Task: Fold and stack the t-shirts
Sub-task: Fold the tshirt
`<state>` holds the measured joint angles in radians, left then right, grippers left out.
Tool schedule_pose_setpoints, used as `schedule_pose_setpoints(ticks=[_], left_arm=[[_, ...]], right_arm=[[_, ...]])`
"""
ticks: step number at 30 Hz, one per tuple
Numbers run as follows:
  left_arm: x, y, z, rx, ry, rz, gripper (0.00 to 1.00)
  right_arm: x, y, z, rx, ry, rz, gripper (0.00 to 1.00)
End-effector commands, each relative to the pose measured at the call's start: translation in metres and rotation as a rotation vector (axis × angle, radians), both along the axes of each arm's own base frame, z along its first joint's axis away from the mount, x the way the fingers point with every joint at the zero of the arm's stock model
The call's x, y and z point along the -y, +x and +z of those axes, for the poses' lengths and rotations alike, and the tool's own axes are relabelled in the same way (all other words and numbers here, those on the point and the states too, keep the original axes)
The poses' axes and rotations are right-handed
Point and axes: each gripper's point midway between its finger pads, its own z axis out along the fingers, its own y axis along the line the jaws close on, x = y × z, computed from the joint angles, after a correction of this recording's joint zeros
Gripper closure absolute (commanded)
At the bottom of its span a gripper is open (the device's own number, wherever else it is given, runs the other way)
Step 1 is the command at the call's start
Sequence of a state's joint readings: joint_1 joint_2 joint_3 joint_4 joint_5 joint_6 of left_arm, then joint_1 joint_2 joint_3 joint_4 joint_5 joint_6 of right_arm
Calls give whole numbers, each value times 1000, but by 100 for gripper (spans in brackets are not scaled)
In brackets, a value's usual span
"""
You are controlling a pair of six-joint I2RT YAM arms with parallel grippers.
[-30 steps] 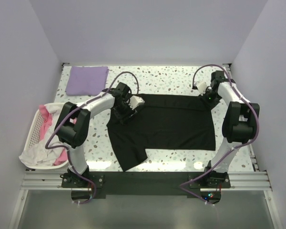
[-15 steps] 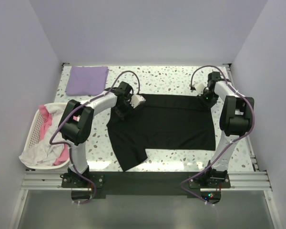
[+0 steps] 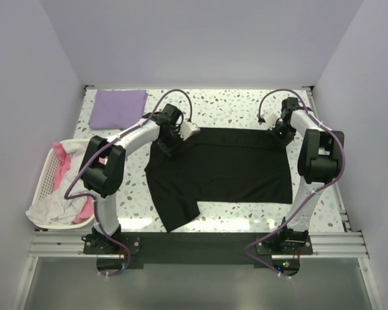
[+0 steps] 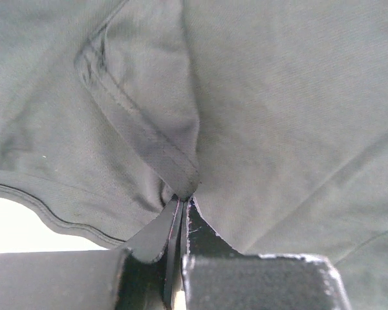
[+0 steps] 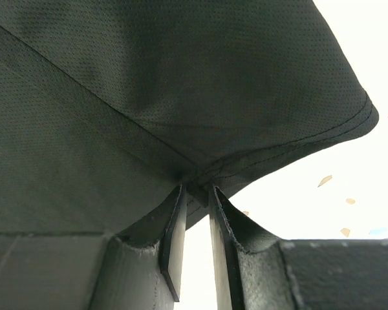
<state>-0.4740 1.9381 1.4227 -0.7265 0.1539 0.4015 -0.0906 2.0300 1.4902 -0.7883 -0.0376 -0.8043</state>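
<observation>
A black t-shirt (image 3: 226, 165) lies spread across the middle of the speckled table (image 3: 226, 110), one sleeve hanging toward the near edge. My left gripper (image 3: 179, 134) sits at the shirt's far-left corner, shut on a pinched fold of the black t-shirt (image 4: 258, 97); its tips (image 4: 183, 201) meet on a stitched hem. My right gripper (image 3: 279, 131) is at the far-right corner. There the black t-shirt (image 5: 149, 84) has its hemmed edge nipped between narrow jaws at my right gripper (image 5: 195, 190).
A folded purple t-shirt (image 3: 118, 108) rests at the table's far-left corner. A white basket (image 3: 45, 174) with white and pink clothes (image 3: 64, 194) stands off the left side. Walls close in on three sides.
My left gripper has closed on the shirt's fabric and shifted slightly toward the far edge, lifting a small fold. The right gripper has stayed in place on its corner.
</observation>
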Motion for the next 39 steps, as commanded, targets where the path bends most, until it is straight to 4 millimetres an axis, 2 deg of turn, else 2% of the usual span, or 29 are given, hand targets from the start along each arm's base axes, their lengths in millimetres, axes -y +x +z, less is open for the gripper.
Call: schedule_pose_setpoints(ticks=[1, 7, 23, 26, 27, 30, 34, 39], left_arm=[[17, 0, 44, 58, -50, -10, 100], [21, -12, 51, 28, -43, -7, 100], [5, -35, 9, -49, 32, -70, 100], [7, -32, 10, -33, 30, -74, 86], [9, -28, 17, -15, 15, -70, 77], [19, -20, 31, 16, -42, -68, 67], [29, 4, 48, 51, -118, -19, 61], [38, 24, 41, -24, -218, 62, 52]], right_arm=[[3, 14, 15, 58, -24, 1, 75], [3, 15, 18, 59, -28, 8, 75], [8, 20, 26, 77, -52, 30, 76], [8, 22, 28, 80, -52, 32, 76], [8, 22, 30, 83, -53, 33, 76], [9, 24, 34, 91, -56, 39, 76], [9, 26, 41, 103, -57, 40, 76], [7, 25, 43, 106, -49, 36, 76]])
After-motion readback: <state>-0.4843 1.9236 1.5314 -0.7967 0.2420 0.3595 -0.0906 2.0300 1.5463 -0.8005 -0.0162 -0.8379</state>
